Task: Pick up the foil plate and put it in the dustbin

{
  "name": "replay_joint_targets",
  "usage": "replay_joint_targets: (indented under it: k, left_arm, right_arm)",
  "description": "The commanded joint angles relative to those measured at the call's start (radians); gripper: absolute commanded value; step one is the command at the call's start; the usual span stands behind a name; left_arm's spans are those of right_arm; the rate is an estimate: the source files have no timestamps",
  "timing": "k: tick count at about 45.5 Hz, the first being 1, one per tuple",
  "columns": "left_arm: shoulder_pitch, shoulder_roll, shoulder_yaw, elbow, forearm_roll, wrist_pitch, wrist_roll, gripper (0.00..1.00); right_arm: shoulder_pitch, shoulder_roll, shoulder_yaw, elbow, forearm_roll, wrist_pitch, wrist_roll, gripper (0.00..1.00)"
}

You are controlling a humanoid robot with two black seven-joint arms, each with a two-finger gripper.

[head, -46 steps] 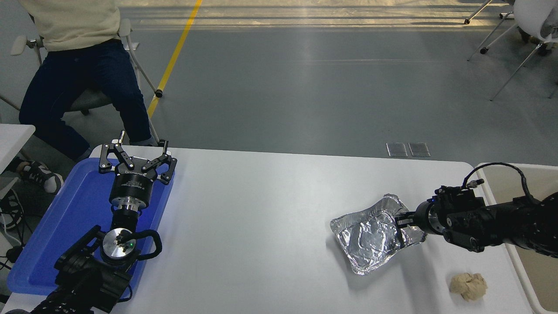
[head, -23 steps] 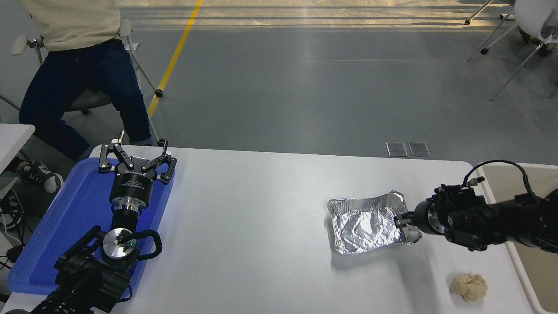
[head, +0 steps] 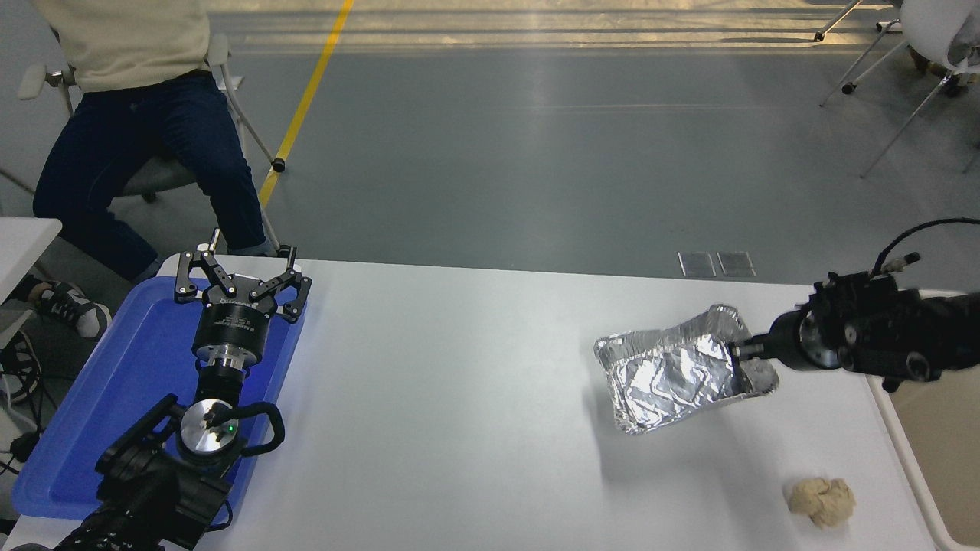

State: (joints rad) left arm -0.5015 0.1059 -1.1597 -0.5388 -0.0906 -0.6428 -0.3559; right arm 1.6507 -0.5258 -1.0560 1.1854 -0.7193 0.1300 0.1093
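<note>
Since a second ago, the right gripper [head: 741, 353] has risen and shifted toward the dustbin [head: 930, 436], carrying the foil plate [head: 674, 369] clear of the white table [head: 459, 398]. Its fingers pinch the plate's right rim, so the plate hangs tilted, its shadow on the surface below. The foil is shiny, crinkled, dented at the gripped corner. The left gripper [head: 241, 279] sits parked, spread wide, over the blue tray [head: 99, 398]. A crumpled paper ball [head: 822, 500] lies nearby.
</note>
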Motion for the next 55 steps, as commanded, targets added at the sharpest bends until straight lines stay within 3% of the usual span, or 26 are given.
replay_joint_targets:
  k: [1, 13, 44, 55]
  left_arm:
    - [0.0, 0.0, 0.0, -0.001, 0.0, 0.0, 0.0, 1.0]
    - [0.0, 0.0, 0.0, -0.001, 0.0, 0.0, 0.0, 1.0]
    - [0.0, 0.002, 0.0, -0.001, 0.0, 0.0, 0.002, 1.0]
    - [0.0, 0.002, 0.0, -0.001, 0.0, 0.0, 0.002, 1.0]
  right_arm:
    - [0.306, -0.045, -0.148, 0.177, 0.03, 0.083, -0.002, 0.0]
    - [0.537, -0.016, -0.252, 0.286, 0.1, 0.169, -0.007, 0.0]
    - [0.771, -0.011, -0.343, 0.361, 0.113, 0.359, 0.0, 0.0]
    - [0.758, -0.013, -0.343, 0.359, 0.323, 0.401, -0.005, 0.0]
